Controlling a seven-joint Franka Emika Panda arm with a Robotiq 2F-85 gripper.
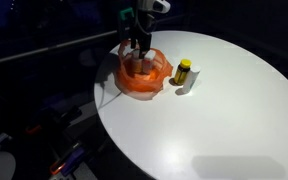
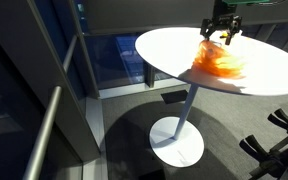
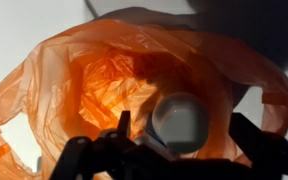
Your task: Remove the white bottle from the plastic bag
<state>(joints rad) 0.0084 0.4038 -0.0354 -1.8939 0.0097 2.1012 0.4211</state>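
Item: crumpled translucent orange plastic bag [image 1: 144,75], left of centre on round white table [image 1: 224,120]. White bottle [image 3: 181,120] lies inside, seen end-on. Black two-finger gripper [image 1: 138,47] sits at the bag's mouth, jaws spread either side of the bottle, holding nothing. Small yellow-capped bottle [image 1: 183,72] stands just right. Risk: a finger pinching film, so the whole bag lifts.

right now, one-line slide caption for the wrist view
Open gripper above the orange plastic bag, straddling the white bottle inside it.

In an exterior view the camera sits high and near, looking down on the round white surface [image 1: 224,110]. In an exterior view from lower and far back, that surface [image 2: 174,45] lies upper right. Both share the crumpled orange plastic bag [image 1: 144,72] — the wrist view looks into it, close.
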